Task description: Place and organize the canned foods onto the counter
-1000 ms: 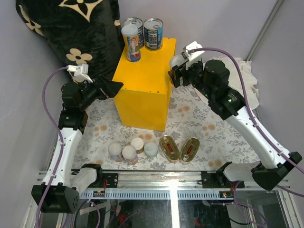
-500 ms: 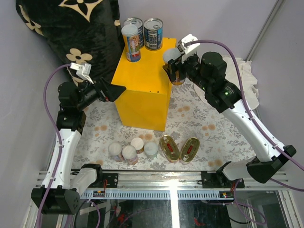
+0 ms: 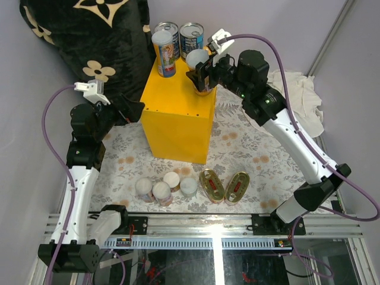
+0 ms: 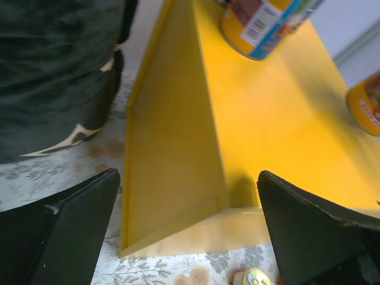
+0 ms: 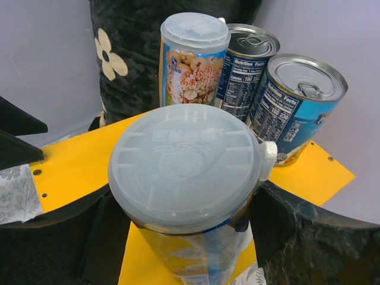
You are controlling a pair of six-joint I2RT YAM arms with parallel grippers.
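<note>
This looks like a robotics lab test cell, not a home: a left arm (image 3: pixel 74 184) and a right arm (image 3: pixel 297 142) stand bolted to an aluminium rail (image 3: pixel 196 224), purple cables (image 3: pixel 43 127) loop openly, and plain pale partition walls (image 3: pixel 267 24) box in a floral mat (image 3: pixel 249 154) and a black flowered blanket (image 3: pixel 77 41).

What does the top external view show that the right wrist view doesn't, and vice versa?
Only top external: four small white-lidded cans and two flat oval gold tins on the floral mat, and a white cloth. Only right wrist: the moulded pattern on the grey plastic-lidded can and nutrition print on a blue-labelled silver-topped can. Both: the right gripper shut on that can over the bright yellow wooden cabinet, three tall cans standing behind.
</note>
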